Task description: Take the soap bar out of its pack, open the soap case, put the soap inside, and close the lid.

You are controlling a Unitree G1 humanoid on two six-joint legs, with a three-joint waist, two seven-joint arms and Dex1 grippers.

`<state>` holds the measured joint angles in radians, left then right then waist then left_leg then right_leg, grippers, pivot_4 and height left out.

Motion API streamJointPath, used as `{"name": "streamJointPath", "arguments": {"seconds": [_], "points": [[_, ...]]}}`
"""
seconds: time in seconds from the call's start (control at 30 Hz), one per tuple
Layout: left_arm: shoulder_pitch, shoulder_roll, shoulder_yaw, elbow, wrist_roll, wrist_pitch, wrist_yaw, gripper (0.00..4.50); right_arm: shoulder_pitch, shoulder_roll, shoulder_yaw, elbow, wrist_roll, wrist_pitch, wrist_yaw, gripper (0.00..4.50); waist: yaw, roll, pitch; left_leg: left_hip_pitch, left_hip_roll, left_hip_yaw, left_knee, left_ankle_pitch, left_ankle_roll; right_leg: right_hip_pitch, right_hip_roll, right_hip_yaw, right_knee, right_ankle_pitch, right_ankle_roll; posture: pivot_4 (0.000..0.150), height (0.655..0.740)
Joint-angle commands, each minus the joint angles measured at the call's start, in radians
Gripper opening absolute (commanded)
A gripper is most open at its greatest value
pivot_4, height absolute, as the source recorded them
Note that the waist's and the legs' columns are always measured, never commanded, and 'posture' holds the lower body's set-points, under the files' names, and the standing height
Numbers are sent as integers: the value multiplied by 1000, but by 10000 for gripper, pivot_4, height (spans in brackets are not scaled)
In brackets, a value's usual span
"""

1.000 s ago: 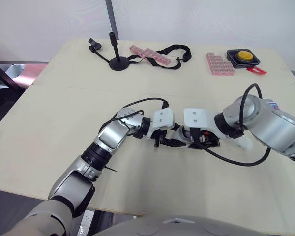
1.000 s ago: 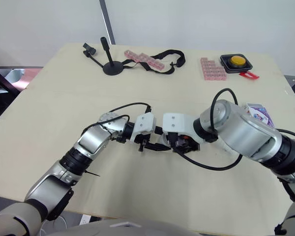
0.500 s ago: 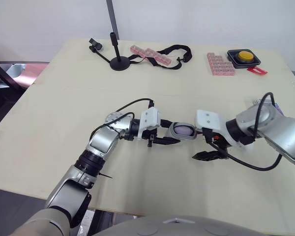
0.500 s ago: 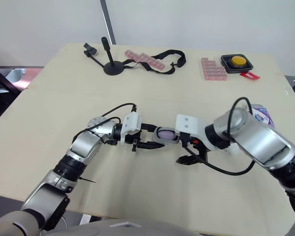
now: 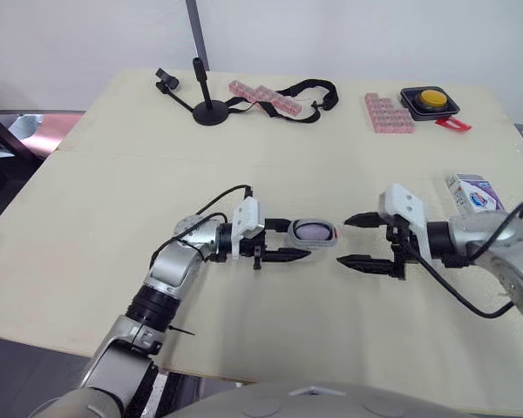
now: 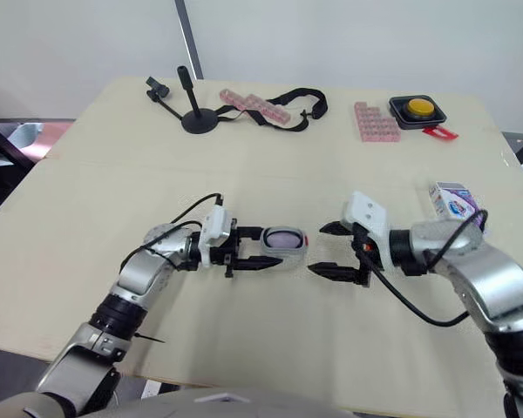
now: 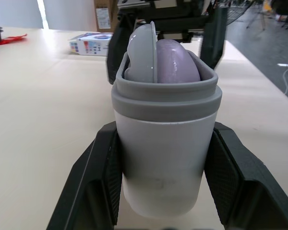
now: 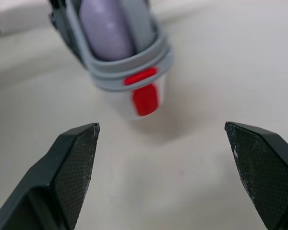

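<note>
The soap case (image 5: 314, 232), grey-rimmed with a translucent body, is held above the table (image 5: 113, 218) near the middle. My left gripper (image 5: 298, 239) is shut on it, one finger along each side. Purple soap (image 7: 175, 60) shows inside the case beside a pale lid part (image 7: 141, 55). A red latch (image 8: 145, 100) marks the end of the case that faces my right gripper (image 5: 344, 239). That gripper stands open a short way to the right of the case, touching nothing. The white and purple soap pack (image 5: 472, 192) stands farther right, near the table edge.
Along the far edge stand a black stand (image 5: 211, 109), a black strap (image 5: 309, 91), pink blocks (image 5: 266, 94), another pink block tray (image 5: 389, 113), a yellow button box (image 5: 431, 101) and a small red item (image 5: 453, 125).
My right gripper has let go at the case, drawn back to the right and opened. My left gripper has shifted slightly left, still holding the case.
</note>
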<state>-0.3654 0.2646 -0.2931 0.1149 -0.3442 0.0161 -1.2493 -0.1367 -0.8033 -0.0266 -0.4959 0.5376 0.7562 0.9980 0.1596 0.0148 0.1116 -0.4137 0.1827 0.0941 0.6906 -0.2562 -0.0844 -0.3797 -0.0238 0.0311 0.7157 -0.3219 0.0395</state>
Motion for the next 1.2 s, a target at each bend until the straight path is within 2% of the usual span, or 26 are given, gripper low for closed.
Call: {"name": "streamJointPath", "arguments": {"seconds": [0.03,0.3,0.57,0.83,0.97,1.2], "points": [[13,1,20,-46,-49,-38,-40,18613,82,43,-66,-33,16,-114,-10,44612,2,0,0,0,0,0,0,0,0,0,0,0,0,0,0,1500,7160],[19,-10,21,-12,-58,-70,-74,18613,278,150,-59,41,-26,-425,65,44612,-21,0,0,-1,0,0,0,0,1,-1,-2,-2,0,0,0,1500,7160],[19,-17,9,7,-51,-95,-92,18613,368,194,-58,103,-22,-578,100,44612,-47,0,0,-1,0,0,0,0,2,-1,-2,-3,-4,0,0,1500,7160],[28,-18,11,2,-48,-85,-84,18613,526,198,-291,157,44,-674,89,44612,-49,0,0,-2,0,0,1,-1,4,-1,-4,-4,-4,0,0,1500,7160],[21,-21,17,3,-63,-75,-87,18613,577,164,-413,266,51,-731,155,44612,-54,0,0,-2,0,0,3,-4,9,0,-5,-4,-5,0,0,1500,7160],[20,-22,8,17,-62,-61,-102,18613,593,159,-516,515,31,-858,225,44612,-61,0,0,-4,0,-1,5,-6,13,0,-5,-6,-5,0,0,1500,7160]]}}
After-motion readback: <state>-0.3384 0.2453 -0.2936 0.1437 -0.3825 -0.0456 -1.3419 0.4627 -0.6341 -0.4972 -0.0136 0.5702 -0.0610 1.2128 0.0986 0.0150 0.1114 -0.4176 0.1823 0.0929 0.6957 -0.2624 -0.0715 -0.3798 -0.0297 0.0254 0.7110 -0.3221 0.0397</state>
